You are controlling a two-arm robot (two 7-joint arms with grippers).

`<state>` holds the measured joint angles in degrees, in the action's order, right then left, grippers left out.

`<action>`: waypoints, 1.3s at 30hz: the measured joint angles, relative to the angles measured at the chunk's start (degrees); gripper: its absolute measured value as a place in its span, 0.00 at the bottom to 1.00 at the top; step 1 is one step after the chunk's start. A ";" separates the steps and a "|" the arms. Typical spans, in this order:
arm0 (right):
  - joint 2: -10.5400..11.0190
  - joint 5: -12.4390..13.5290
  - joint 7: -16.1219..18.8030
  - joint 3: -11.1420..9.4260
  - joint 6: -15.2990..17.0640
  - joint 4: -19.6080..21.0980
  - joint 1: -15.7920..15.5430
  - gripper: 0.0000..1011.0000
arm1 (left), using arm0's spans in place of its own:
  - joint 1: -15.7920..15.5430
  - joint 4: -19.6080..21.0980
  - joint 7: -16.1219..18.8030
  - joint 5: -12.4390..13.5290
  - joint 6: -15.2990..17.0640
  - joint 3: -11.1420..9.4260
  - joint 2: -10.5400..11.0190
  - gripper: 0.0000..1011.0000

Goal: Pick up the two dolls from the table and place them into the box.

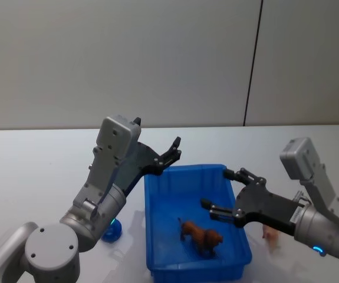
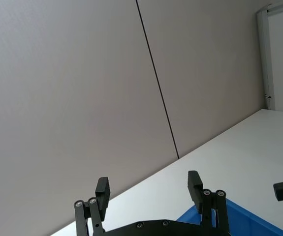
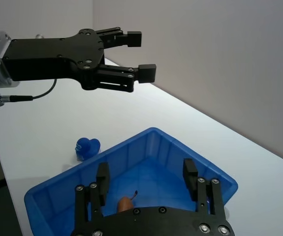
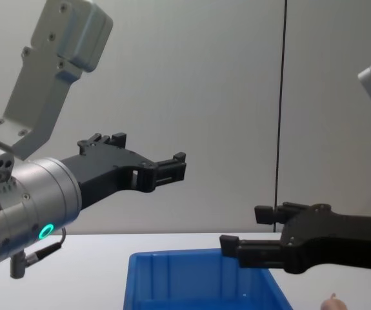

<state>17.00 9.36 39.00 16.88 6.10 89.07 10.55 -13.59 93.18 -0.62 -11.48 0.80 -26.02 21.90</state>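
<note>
**Both grippers empty above the box, pinkish doll not yet picked up**

The blue box (image 1: 157,206) sits mid-table with a brown toy animal (image 1: 201,237) inside. The left gripper (image 1: 170,154) hangs above its far left corner and the right gripper (image 1: 217,188) over its middle, both with jaws wide and empty. The blue doll (image 1: 111,231) lies on the table just left of the box, the pinkish doll (image 1: 270,236) just right. Next, probably, the right arm must lower outside the box. The right wrist view shows the blue doll clear of the box wall, while the left arm partly covers it in the head view.

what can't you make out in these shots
- Blue doll: in the head view, half hidden behind the arm of the left gripper, which is raised and open, so the doll's form is unclear.
- Pinkish doll: in the head view, partly covered by the arm of the right gripper. In the chest view, cut off by the bottom edge.
- Brown toy animal in the box: in the right wrist view, mostly hidden by the open right gripper's own body.
</note>
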 joint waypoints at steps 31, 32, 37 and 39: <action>7.54 4.29 -12.43 -4.25 4.91 4.20 -7.86 0.99 | 0.00 0.00 0.00 0.00 0.00 0.00 0.00 0.99; 7.78 4.28 -12.86 -4.32 5.41 4.28 -8.16 0.99 | 0.00 0.00 0.00 0.00 0.00 0.00 0.00 0.99; 8.20 4.17 -13.34 -4.37 6.95 4.31 -8.69 0.99 | 0.00 0.00 0.00 0.00 0.00 0.00 0.00 0.99; 8.29 4.04 -13.33 -4.35 7.66 4.13 -8.79 0.99 | 0.00 0.00 0.00 0.00 0.00 0.00 0.00 0.99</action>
<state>25.28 13.40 25.67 12.53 13.76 93.20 1.76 -13.59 93.18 -0.62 -11.48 0.80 -26.02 21.89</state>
